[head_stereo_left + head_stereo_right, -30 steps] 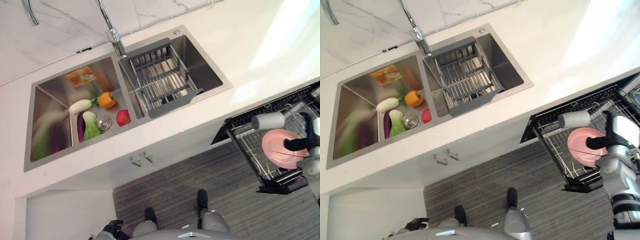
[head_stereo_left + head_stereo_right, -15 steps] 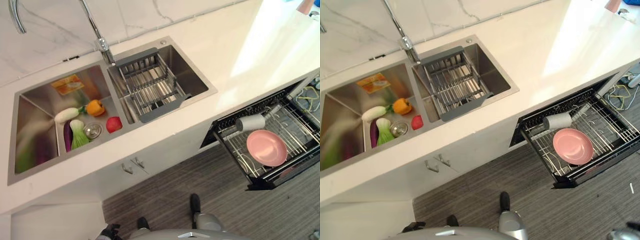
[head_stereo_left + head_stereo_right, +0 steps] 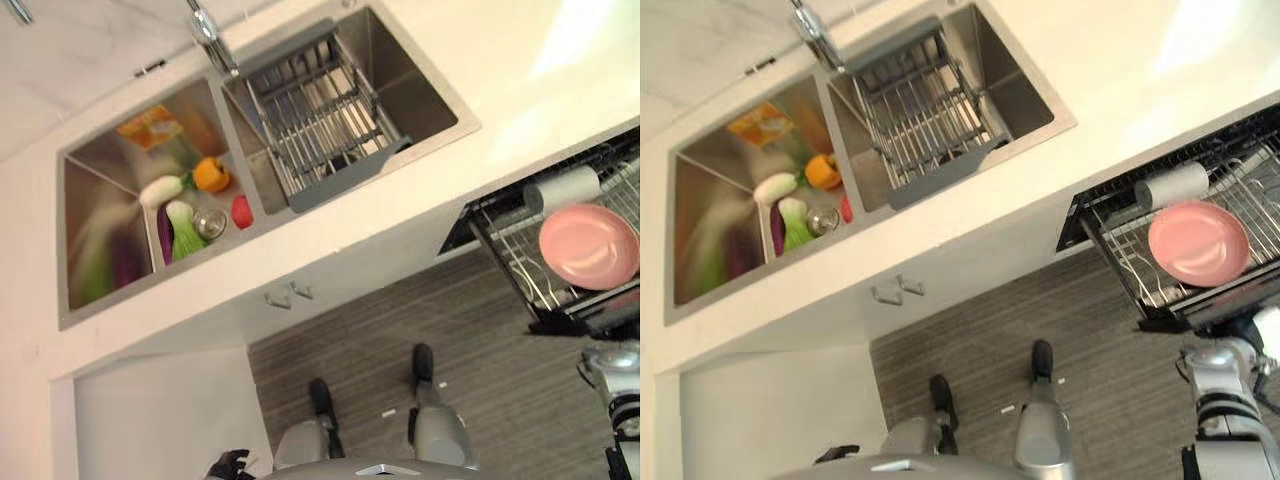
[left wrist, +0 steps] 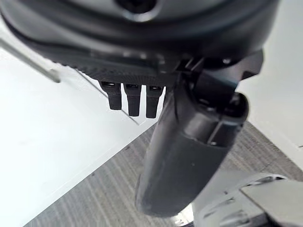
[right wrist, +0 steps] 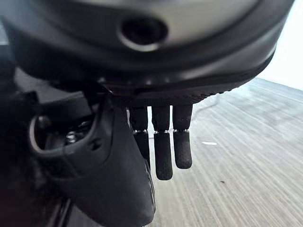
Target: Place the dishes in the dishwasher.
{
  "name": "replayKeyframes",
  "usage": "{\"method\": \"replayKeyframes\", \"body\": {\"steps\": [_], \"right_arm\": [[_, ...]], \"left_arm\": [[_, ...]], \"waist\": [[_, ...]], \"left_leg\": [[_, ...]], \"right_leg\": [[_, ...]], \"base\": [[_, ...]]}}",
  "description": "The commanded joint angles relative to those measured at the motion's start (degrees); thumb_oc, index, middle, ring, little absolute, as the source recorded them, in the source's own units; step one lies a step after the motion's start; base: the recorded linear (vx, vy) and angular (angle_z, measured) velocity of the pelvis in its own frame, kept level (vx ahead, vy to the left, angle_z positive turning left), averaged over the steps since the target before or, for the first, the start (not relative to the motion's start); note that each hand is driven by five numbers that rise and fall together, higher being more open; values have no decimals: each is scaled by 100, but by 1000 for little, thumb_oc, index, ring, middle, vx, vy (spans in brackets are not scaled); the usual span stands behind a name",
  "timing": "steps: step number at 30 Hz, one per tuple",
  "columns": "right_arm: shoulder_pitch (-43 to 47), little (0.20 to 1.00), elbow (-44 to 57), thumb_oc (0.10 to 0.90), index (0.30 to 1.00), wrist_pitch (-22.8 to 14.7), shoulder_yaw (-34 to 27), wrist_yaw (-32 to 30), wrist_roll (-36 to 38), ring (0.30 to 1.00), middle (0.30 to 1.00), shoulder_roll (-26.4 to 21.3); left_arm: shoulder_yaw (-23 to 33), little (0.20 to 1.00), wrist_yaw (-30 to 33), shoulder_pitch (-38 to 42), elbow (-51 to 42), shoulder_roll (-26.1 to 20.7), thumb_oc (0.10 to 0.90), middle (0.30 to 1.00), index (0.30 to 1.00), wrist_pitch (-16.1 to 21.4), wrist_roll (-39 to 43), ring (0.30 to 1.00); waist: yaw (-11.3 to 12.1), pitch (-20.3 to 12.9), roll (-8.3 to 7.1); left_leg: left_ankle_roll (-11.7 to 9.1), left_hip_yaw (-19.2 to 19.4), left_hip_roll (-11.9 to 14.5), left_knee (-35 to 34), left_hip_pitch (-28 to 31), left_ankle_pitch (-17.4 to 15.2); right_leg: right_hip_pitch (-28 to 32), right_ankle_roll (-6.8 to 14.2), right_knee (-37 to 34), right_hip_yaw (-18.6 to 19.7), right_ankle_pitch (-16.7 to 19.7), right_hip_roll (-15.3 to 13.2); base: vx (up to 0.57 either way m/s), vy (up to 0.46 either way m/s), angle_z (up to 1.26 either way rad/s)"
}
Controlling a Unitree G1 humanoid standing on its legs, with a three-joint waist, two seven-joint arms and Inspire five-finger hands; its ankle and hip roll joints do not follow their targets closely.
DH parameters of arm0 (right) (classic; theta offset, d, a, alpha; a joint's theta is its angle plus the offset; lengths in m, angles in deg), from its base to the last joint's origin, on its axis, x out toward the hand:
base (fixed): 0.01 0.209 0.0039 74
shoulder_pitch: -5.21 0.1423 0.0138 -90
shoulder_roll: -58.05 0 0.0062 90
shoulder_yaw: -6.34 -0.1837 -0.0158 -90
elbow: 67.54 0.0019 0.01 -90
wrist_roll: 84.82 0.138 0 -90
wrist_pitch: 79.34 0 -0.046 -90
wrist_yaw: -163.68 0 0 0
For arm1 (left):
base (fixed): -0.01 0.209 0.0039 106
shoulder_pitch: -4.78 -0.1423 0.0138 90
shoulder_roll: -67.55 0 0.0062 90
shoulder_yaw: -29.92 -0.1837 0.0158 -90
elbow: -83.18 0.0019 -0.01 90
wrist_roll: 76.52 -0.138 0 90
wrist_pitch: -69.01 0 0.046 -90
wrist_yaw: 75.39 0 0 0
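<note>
A white table carries a double steel sink, its left basin holding vegetables, its right a wire drain rack. Below the table's right edge, the pulled-out dishwasher rack holds a pink plate lying flat with a white cup on its side just beside it. The left hand and the right hand hang over the floor, the left's fingers straight, the right's closed, holding nothing.
</note>
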Motion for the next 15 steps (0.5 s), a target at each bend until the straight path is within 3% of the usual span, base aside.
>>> {"method": "replayKeyframes", "body": {"steps": [1, 5, 10, 11, 12, 15], "right_arm": [[1326, 300, 661, 400, 300, -970, 425, -17, -887, 300, 300, -696], [2322, 300, 935, 400, 300, -1071, 1059, 17, -964, 300, 300, -1130], [2958, 300, 1334, 400, 300, -1172, 1487, -14, -1077, 300, 300, -1388], [3011, 622, 1509, 615, 622, -1192, 1575, -17, -1163, 622, 622, -1382], [2983, 900, 1556, 800, 900, -1189, 1610, 5, -1192, 900, 900, -1341], [2790, 900, 1687, 800, 900, -1178, 1608, 87, -1281, 900, 900, -1239]], "left_arm": [[-278, 900, 158, 254, 352, -435, 800, 900, 900, 21, 171, 900], [-304, 900, 135, 204, 341, -510, 800, 900, 900, 73, 428, 900], [-243, 900, 170, 301, 436, -613, 800, 900, 900, 99, 507, 900], [-191, 900, 146, 338, 533, -622, 800, 900, 900, 89, 516, 900], [-170, 900, 121, 357, 604, -619, 800, 900, 900, 80, 508, 900], [-105, 900, 99, 400, 689, -615, 800, 900, 900, 53, 495, 900]], "waist": [[271, -201, -325], [380, -133, -418], [450, -111, -521], [467, -115, -568], [463, -120, -589], [444, -133, -620]], "left_leg": [[-169, -669, 436, 122, -241, 427], [-249, -816, 538, 42, -515, 635], [-285, -871, 564, 22, -714, 699], [-298, -862, 587, 22, -737, 708], [-303, -853, 590, 22, -740, 700], [-308, -840, 597, 22, -719, 679]], "right_leg": [[171, 477, 183, -101, -611, -277], [-54, 444, 185, -230, -591, -202], [-206, 427, 182, -280, -577, -163], [-233, 421, 181, -289, -574, -146], [-231, 418, 182, -297, -577, -139], [-204, 408, 183, -308, -575, -134]], "base": [[-3, -52, 7], [-16, -68, 16], [-10, -32, 17], [15, -16, 4], [0, 0, 0], [12, 9, 1]]}}
